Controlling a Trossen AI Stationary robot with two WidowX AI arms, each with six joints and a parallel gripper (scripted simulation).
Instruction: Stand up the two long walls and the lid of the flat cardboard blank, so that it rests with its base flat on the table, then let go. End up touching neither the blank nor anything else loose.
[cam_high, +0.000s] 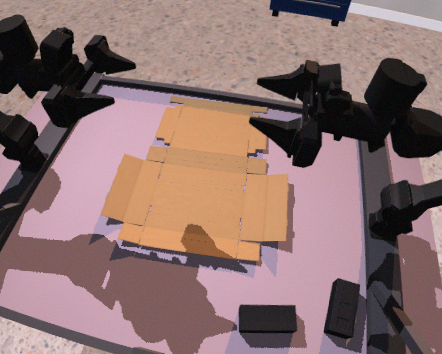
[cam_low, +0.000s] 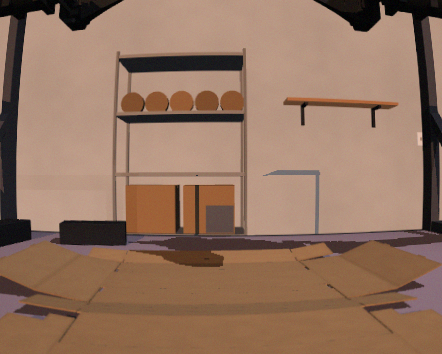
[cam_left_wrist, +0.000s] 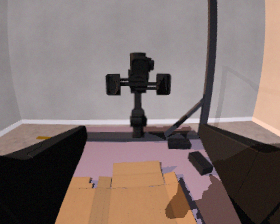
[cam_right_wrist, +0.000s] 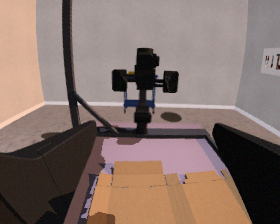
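We see the flat brown cardboard blank (cam_high: 200, 200) (cam_low: 210, 285) (cam_left_wrist: 135, 200) (cam_right_wrist: 145, 200) in the middle of the pinkish desk (cam_high: 325, 200) (cam_left_wrist: 100, 155) (cam_right_wrist: 190, 150). Its long walls and lid are not standing up. Our black left tool (cam_high: 124, 84) (cam_left_wrist: 144, 131) (cam_right_wrist: 146, 84) and black right tool (cam_high: 254, 100) (cam_left_wrist: 138, 87) (cam_right_wrist: 156, 128) are both wide open, holding nothing.

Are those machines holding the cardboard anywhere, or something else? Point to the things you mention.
Nothing is held: the left hand (cam_high: 124, 84) (cam_left_wrist: 144, 131) (cam_right_wrist: 146, 84) and right hand (cam_high: 254, 100) (cam_left_wrist: 138, 87) (cam_right_wrist: 156, 128) are open, gripping no part of the cardboard blank (cam_high: 200, 200) (cam_low: 200, 285) (cam_left_wrist: 135, 200) (cam_right_wrist: 140, 200).
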